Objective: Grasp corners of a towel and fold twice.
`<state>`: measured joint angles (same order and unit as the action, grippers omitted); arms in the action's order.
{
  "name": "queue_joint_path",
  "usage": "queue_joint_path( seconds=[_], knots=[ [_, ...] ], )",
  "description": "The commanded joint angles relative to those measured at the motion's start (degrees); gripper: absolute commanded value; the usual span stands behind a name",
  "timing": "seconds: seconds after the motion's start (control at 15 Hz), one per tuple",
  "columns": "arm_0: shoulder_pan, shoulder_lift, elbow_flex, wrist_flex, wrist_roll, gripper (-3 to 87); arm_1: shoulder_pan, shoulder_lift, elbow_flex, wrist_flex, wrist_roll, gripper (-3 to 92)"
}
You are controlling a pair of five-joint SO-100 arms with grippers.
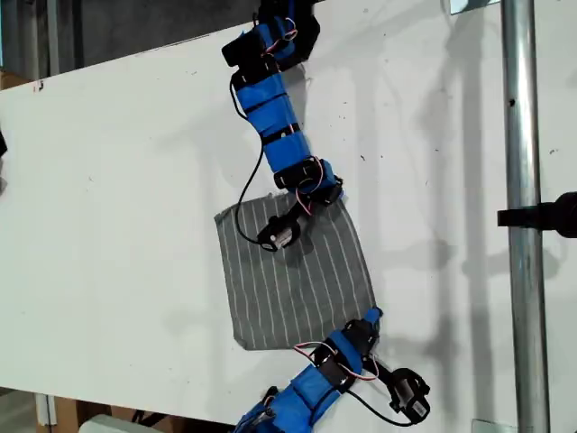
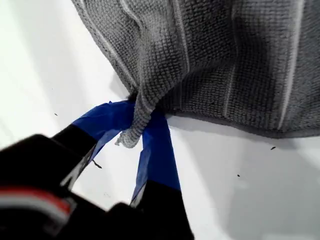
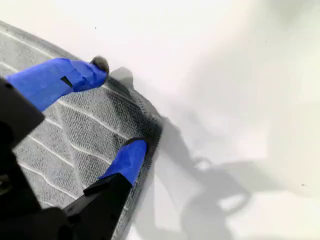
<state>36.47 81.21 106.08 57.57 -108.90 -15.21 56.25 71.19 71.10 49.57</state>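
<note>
The grey towel (image 1: 293,275) with thin white stripes lies spread on the white table (image 1: 117,198). My first gripper (image 1: 368,317) comes in from the exterior view's bottom and is shut on the towel's lower right corner (image 2: 131,135), which bunches up between the blue fingers (image 2: 157,145) a little off the table. My second gripper (image 1: 332,194) reaches down from the exterior view's top and stands open over the upper right corner (image 3: 150,120), one blue finger (image 3: 70,77) on the cloth's edge and the other further along it. The towel (image 3: 75,135) lies flat under those jaws.
A metal pole (image 1: 523,180) with a black clamp (image 1: 545,216) runs down the exterior view's right. The table's front edge (image 1: 135,406) crosses the exterior view's bottom left. The second arm's black wrist camera (image 1: 279,233) hangs over the towel.
</note>
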Motion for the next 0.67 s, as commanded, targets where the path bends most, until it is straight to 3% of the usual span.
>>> queue_joint_path(
  seconds=[0.0, 0.13, 0.33, 0.47, 0.53, 0.6],
  knots=[
    [1.1, 0.4, -1.4, 0.9, -2.5, 24.3, -0.3, 1.8, -2.1, 0.3, -0.2, -0.1],
    [1.1, 2.0, -1.1, 3.3, -3.4, 23.6, -0.3, 1.7, -2.1, 0.1, -0.1, -0.1],
    [1.1, 1.1, 6.5, -6.6, -5.2, 18.9, -0.2, 1.7, -2.1, -0.2, -0.3, -0.1],
    [0.1, -2.1, 9.1, -13.9, -3.2, 2.7, -0.1, 1.5, -1.9, -0.1, -0.4, -0.1],
    [-0.1, -2.2, 9.0, -15.5, -2.1, -2.9, -0.1, 1.6, -1.9, 0.2, -0.3, -0.1],
    [-0.2, -0.6, 7.7, -14.1, -1.4, -2.9, -0.3, 1.9, -1.8, 0.3, -0.3, -0.1]
  ],
)
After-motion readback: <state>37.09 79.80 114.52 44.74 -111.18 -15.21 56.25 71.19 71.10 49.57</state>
